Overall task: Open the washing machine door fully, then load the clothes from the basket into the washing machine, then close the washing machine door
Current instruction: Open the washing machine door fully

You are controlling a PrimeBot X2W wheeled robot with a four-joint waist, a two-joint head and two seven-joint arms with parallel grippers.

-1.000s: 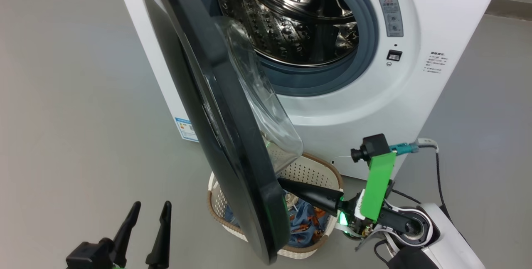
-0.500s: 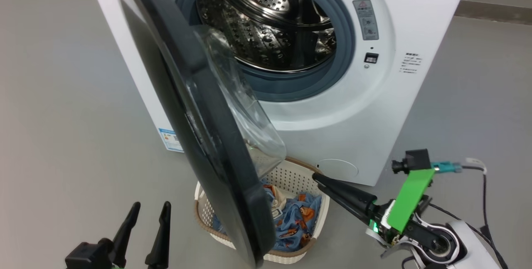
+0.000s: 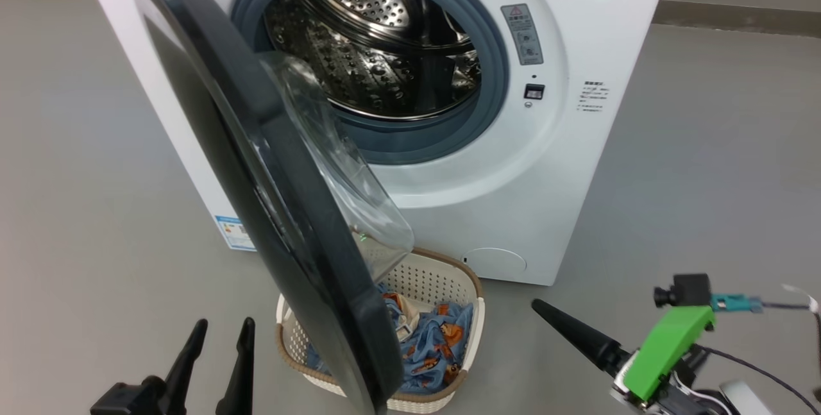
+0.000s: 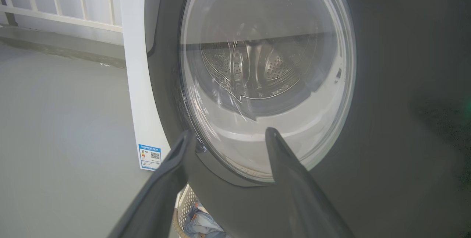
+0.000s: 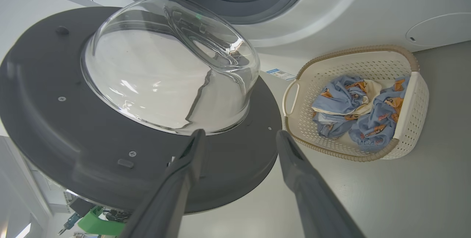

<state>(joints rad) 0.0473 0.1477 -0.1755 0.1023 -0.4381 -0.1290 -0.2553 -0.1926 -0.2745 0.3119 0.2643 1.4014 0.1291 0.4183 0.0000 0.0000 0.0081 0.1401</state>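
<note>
The door (image 3: 269, 210) stands only half open at the left of the frame and covers part of the basket (image 3: 431, 280) with the clothes (image 3: 436, 333) below the washing machine (image 3: 564, 165), so, I think, the left gripper (image 3: 224, 322) and the right gripper (image 5: 240, 133) hover beside it, spread wide and empty.

Half-open glossy black round door (image 3: 256, 197) overhangs left half of cream perforated basket (image 3: 436, 281), bottom centre; right half reachable; steel drum mouth (image 3: 359, 56), upper centre, unblocked.

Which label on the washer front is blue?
The blue label at the lower-left corner of the washing machine, beside the door. The warning label by the drum is grey; the text block is black print.
</note>
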